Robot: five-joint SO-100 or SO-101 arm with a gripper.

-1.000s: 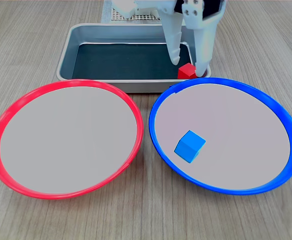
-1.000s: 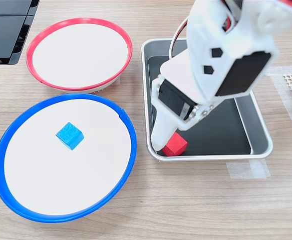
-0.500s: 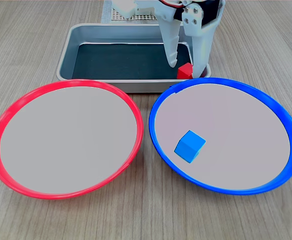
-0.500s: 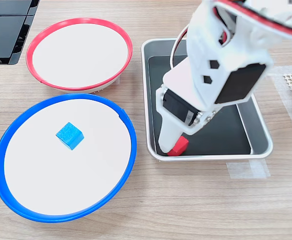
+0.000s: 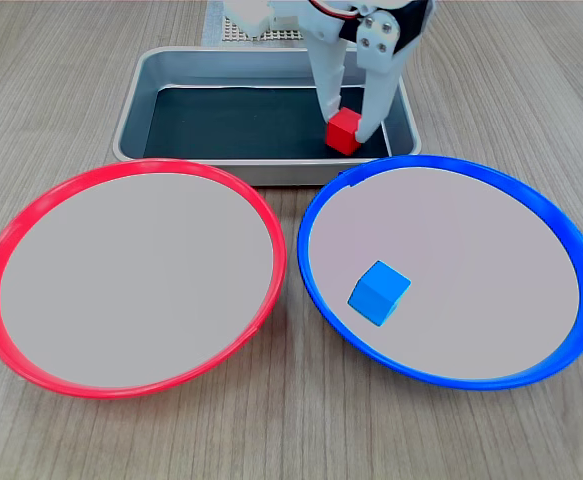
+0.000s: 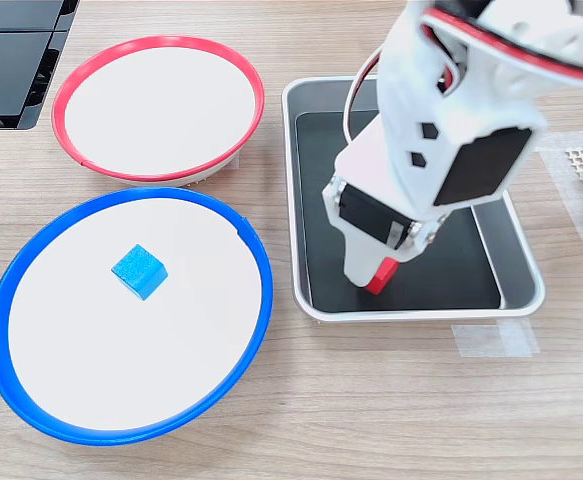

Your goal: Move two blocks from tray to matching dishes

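White gripper (image 5: 348,128) with both fingers clamped on the small plain red cube (image 5: 343,131), held over the dark floor of the rectangular silver-grey metal tray (image 5: 261,172). Bright blue cube (image 5: 379,292) lies in the blue-rimmed round dish (image 5: 551,215); the red-rimmed round dish (image 5: 31,215) sits alongside.

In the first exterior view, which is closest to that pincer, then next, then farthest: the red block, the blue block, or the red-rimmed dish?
1. The red block, held between the fingers of the pincer, over the tray.
2. The blue block, below in the blue-rimmed dish.
3. The red-rimmed dish, at the first exterior view's lower left; its near rim rivals the blue block, its centre lies farther.
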